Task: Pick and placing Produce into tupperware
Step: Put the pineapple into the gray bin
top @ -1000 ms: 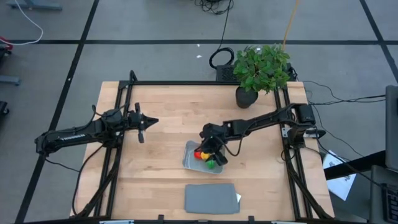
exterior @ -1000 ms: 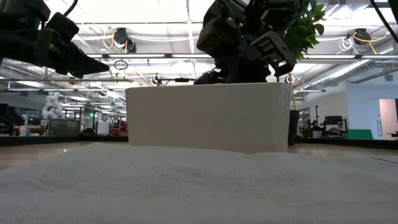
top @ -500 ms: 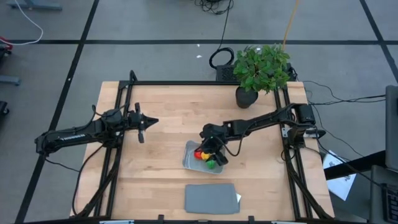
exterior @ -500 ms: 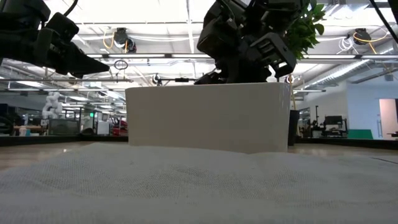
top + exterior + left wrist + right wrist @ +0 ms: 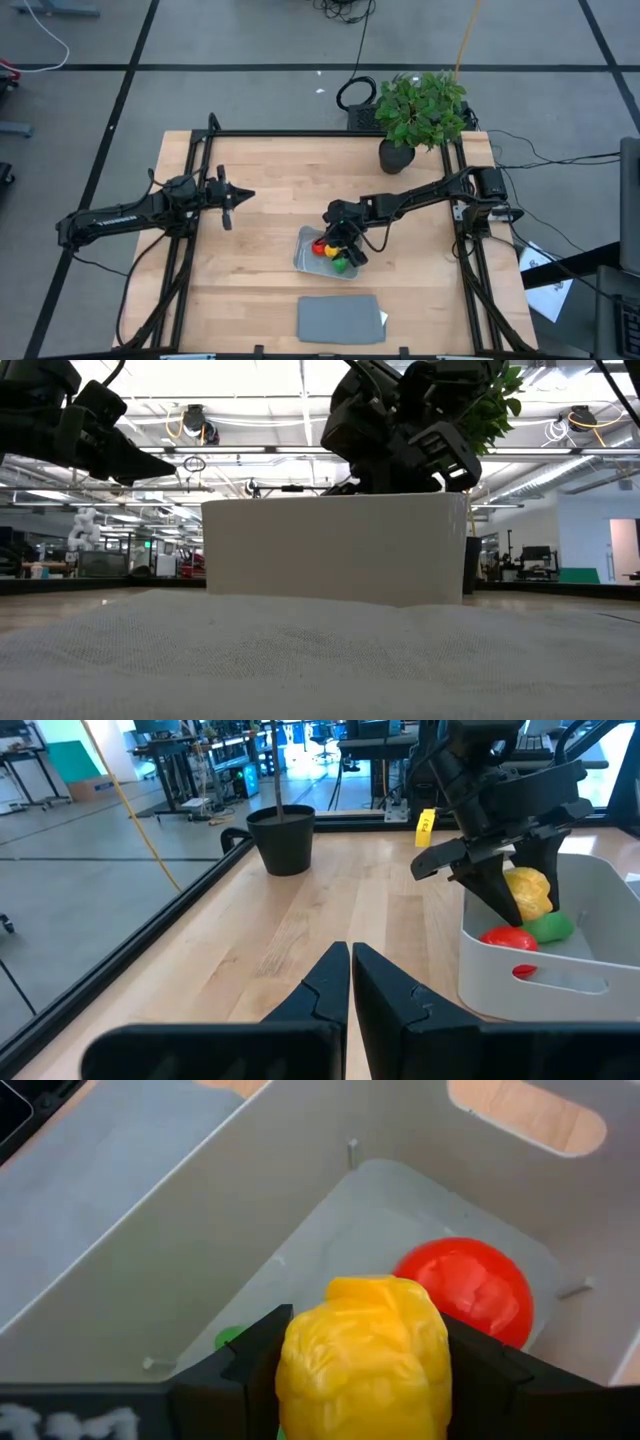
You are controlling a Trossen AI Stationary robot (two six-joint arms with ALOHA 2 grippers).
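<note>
A: Right claw (image 5: pixel 365 1365) first?
B: Clamped on the yellow piece (image 5: pixel 365 1355), one dark finger pressed to each side. Hanging just inside the container (image 5: pixel 308 250), a little past table centre toward five o'clock.

A: And under it?
B: Red ball (image 5: pixel 468 1290) lying on the container floor, just beside the yellow piece. Green ball (image 5: pixel 548 927) down there too, half hidden from the wrist, plain from across the table, touching or nearly touching the red one.

A: So which step?
B: Looks like the last placing. Two pieces down, third held low over the others, not yet let go.

A: Next move?
B: Probably spreading the fingers to drop the yellow piece, then lifting straight up, clear of the near wall. Little room: fingers close to the wall and to the red ball, so a sideways pull might tip the light container.

A: Further out?
B: Grey cloth (image 5: pixel 340 318) flat near the table's six o'clock edge, apart from the container. Potted plant (image 5: pixel 420 110) at the one o'clock corner.

A: Left claw (image 5: pixel 350 982)?
B: Fingers pressed together, nothing between them. Waiting over bare wood toward nine o'clock, well apart from the container, pointed past it.
</note>
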